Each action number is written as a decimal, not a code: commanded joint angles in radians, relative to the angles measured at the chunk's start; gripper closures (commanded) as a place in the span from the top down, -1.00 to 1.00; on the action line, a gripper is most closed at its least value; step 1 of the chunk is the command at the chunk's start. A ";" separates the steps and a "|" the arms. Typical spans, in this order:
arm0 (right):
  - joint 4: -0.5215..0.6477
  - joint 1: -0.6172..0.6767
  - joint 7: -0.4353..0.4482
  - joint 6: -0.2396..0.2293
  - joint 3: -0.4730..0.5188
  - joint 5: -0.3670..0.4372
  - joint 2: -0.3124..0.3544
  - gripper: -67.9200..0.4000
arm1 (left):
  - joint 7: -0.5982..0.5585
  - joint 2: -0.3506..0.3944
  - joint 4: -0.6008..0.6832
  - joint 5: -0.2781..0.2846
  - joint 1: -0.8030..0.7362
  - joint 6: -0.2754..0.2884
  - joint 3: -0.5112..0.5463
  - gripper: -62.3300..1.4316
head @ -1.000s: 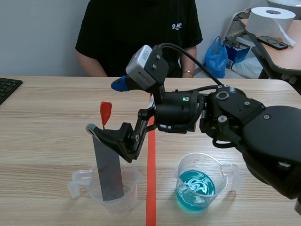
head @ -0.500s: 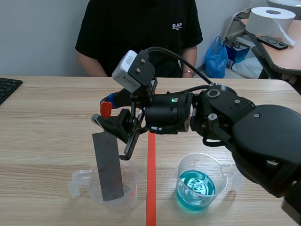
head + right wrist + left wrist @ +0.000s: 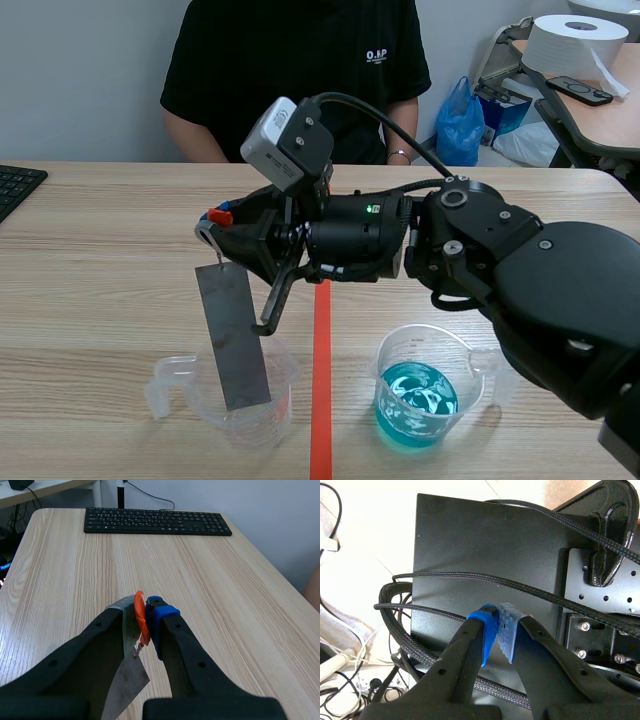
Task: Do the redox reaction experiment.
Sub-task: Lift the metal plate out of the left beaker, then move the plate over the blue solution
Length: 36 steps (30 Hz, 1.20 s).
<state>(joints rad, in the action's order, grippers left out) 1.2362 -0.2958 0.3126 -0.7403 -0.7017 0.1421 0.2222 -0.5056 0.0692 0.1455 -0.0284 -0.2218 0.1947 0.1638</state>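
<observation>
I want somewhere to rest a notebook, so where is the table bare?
Bare wood lies between the keyboard and the empty beaker, and along the far edge before the person. Crowded: the blue-liquid beaker and the right gripper with its metal strip.

Scene cam puts you at near edge of table [image 3: 90,270], facing across it. R wrist cam looks along it, close; both catch keyboard [image 3: 157,521]. L wrist cam faces black panel [image 3: 470,545], v. near.

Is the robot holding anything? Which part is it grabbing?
The right gripper holds the grey metal strip by its top end, pinching it at the red tab. The left gripper is shut on nothing.
</observation>
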 commanded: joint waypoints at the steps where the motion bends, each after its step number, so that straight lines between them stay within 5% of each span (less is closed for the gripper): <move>1: 0.039 -0.020 0.007 -0.005 0.001 0.015 0.002 -0.97 | -0.014 0.003 0.006 0.000 -0.010 0.002 0.003 -0.87; 17: 0.378 0.014 -0.066 -0.005 0.001 0.055 0.155 -0.97 | -0.014 0.003 0.006 0.000 -0.010 0.002 0.003 -0.87; 36: 0.744 0.022 -0.441 -0.005 0.007 0.530 0.370 -0.97 | -0.014 0.003 0.006 0.000 -0.010 0.002 0.003 -0.87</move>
<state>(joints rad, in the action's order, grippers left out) 1.9701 -0.2546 -0.1368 -0.7403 -0.7017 0.6514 0.5812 -0.5060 0.0692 0.1455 -0.0284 -0.2218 0.1947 0.1638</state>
